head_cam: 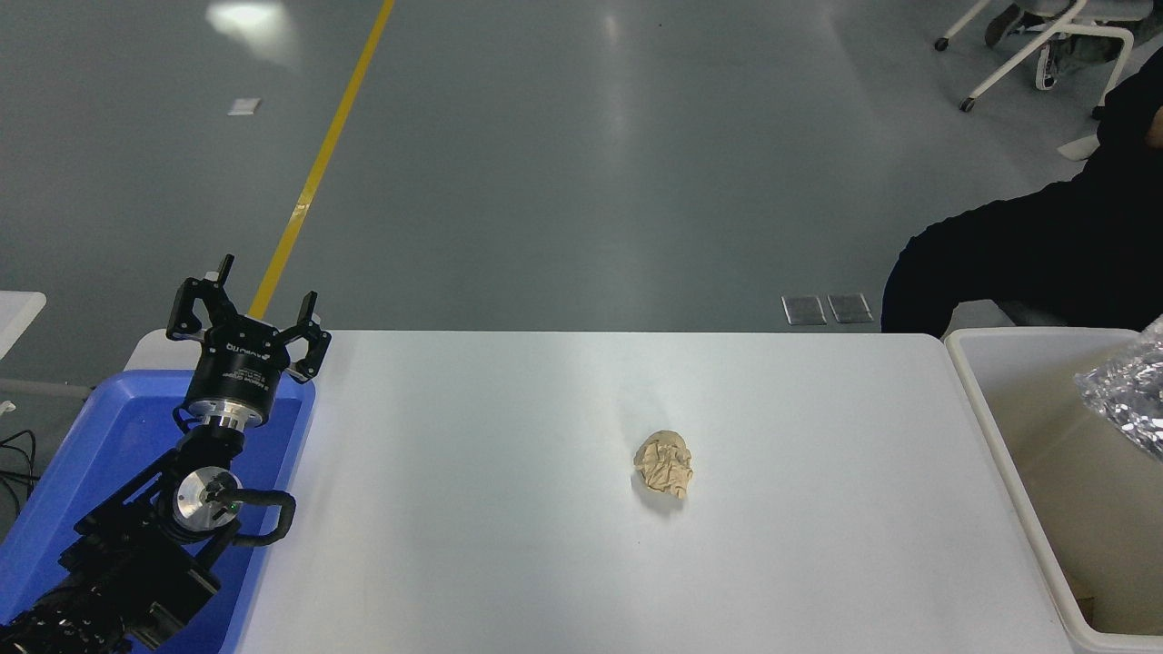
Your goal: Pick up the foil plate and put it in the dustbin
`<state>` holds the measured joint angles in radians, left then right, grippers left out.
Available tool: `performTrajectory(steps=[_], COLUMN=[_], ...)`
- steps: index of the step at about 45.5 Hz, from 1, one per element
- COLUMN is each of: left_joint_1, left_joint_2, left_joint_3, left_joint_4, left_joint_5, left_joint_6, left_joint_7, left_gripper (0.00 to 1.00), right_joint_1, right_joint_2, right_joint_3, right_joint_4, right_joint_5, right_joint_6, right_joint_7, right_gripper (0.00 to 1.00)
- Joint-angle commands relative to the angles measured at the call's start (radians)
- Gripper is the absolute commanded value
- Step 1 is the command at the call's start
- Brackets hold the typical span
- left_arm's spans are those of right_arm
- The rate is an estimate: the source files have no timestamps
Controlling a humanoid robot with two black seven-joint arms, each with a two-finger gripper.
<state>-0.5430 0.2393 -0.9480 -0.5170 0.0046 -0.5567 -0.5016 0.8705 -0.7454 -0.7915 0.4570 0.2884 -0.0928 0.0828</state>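
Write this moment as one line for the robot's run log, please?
left gripper: open, parked over blue bin | right arm: out of view | foil plate: over dustbin opening | paper ball: on table

Black arm [136, 545], silver joints, 1 cable

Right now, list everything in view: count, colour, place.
foil plate: one, shiny silver, at the right edge, in front of the dustbin's interior, partly cut off
dustbin: one, cream-white, right of the table
paper ball: one, tan, mid-table
blue bin: one, blue, left of the table
table: one, white, centre
chair: one, white-framed, top right on the grey floor
person: one, dark clothing, far right
left tool: one, black, open, parked over the blue bin
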Motion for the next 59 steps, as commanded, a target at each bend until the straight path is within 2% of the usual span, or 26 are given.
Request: performTrajectory(steps=[1, 6, 8, 11, 12, 22, 32, 49, 59], left_joint_1=[0.000, 0.000, 0.000, 0.000, 0.000, 0.000, 0.000, -0.002, -0.002], left_joint_2=[0.000, 0.000, 0.000, 0.000, 0.000, 0.000, 0.000, 0.000, 0.000], left_joint_3=[0.000, 0.000, 0.000, 0.000, 0.000, 0.000, 0.000, 0.000, 0.000], left_joint_4=[0.000, 0.000, 0.000, 0.000, 0.000, -0.001, 0.000, -0.001, 0.000], left_joint_5=[0.000, 0.000, 0.000, 0.000, 0.000, 0.000, 0.000, 0.000, 0.000], left_joint_6=[0.000, 0.000, 0.000, 0.000, 0.000, 0.000, 0.000, 0.000, -0.002], left_joint_7=[0.000, 0.000, 0.000, 0.000, 0.000, 0.000, 0.000, 0.002, 0.002], left_gripper=[0.98, 0.98, 0.98, 0.98, 0.98, 0.98, 0.98, 0.98, 0.98], right_joint_1=[-0.100, -0.102, -0.100, -0.097, -0.094, -0.070, 0.163, 0.521, 0.702], right_joint_2=[0.028, 0.028, 0.028, 0.029, 0.040, 0.077, 0.101, 0.389, 0.501], right_joint_3=[0.072, 0.089, 0.089, 0.089, 0.090, 0.087, 0.051, -0.337, -0.410], right_joint_4=[-0.050, -0.052, -0.054, -0.075, -0.099, -0.098, -0.092, -0.057, 0.135], right_joint_5=[0.005, 0.005, 0.005, 0.003, 0.003, -0.005, -0.014, -0.017, -0.018], right_joint_6=[-0.030, -0.034, -0.041, -0.050, -0.050, -0.044, -0.035, 0.036, 0.079], right_joint_7=[0.000, 0.002, 0.002, 0.002, 0.002, 0.002, 0.002, 0.005, 0.003], right_gripper=[0.00, 0.02, 0.28, 0.76, 1.00, 1.00, 1.00, 1.00, 1.00])
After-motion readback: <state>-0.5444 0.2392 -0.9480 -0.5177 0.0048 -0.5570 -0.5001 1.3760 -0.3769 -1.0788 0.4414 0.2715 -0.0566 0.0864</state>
